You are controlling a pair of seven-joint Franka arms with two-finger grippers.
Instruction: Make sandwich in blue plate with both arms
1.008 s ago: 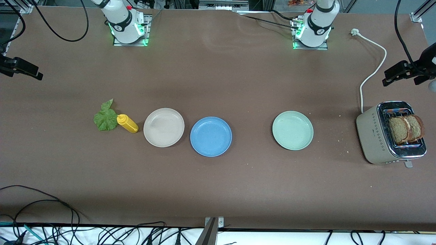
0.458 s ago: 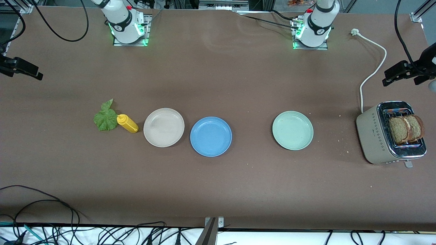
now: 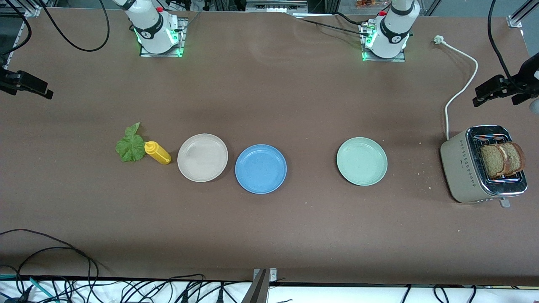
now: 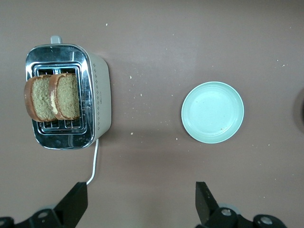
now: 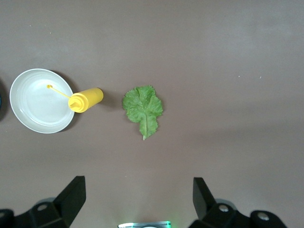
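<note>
While the front view is showing the arms' bases and both grippers, each wrist view is revealing spread, empty fingers — left gripper [image 4: 140,206] high over the toaster [image 4: 71,97] holding two bread slices [image 4: 52,96], right gripper [image 5: 137,202] over the lettuce leaf [image 5: 142,108]. Blue plate [image 3: 260,168] is sitting bare, beige plate [image 3: 202,157] at its ten o'clock — nothing is shifting since earlier.

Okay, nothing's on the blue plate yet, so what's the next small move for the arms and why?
Probably lower the left tool, which hangs open above the table, toward the two brown bread slices standing in the beige toaster. The round blue plate is bare, bread goes down first, and the toaster sits at the left arm's end. The right tool, open above the green lettuce leaf, can wait.
</note>
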